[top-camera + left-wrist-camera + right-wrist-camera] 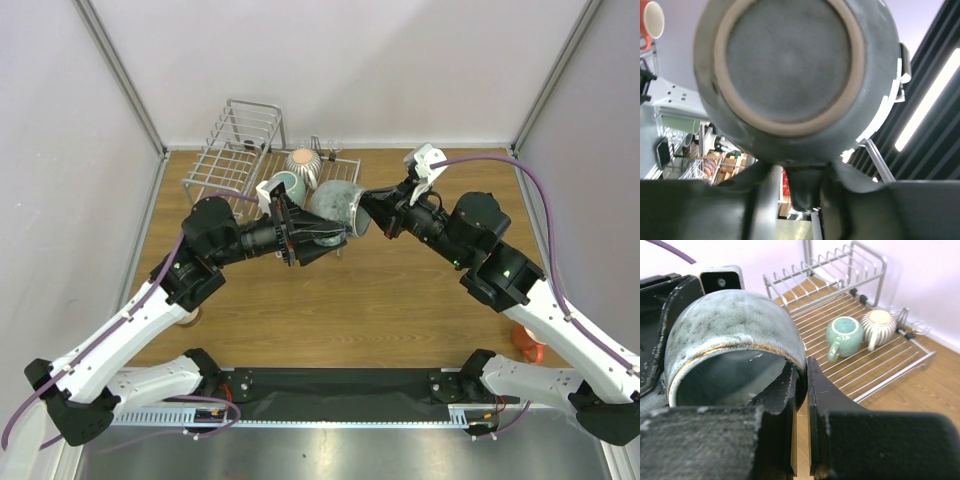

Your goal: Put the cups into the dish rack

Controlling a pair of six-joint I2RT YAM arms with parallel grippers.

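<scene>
Round grey mug [730, 325], speckled matte glaze, mid-air near wire dish rack [840, 307]. R gripper [801, 390] pinches its rim, arm raised. L gripper [333, 234] at handle; grip unclear.

The silver wire dish rack [215, 165] sits far left on the wooden worktop [380, 300]. On its flat tray, right of the raised slots, a teal ceramic mug [283, 186] lies just before a ribbed grey-white cup [304, 162]. In front of the rack, a grey glazed mug [337, 200] hangs between the left end effector [340, 237] and the right end effector [363, 203], which straddles its rim.
</scene>
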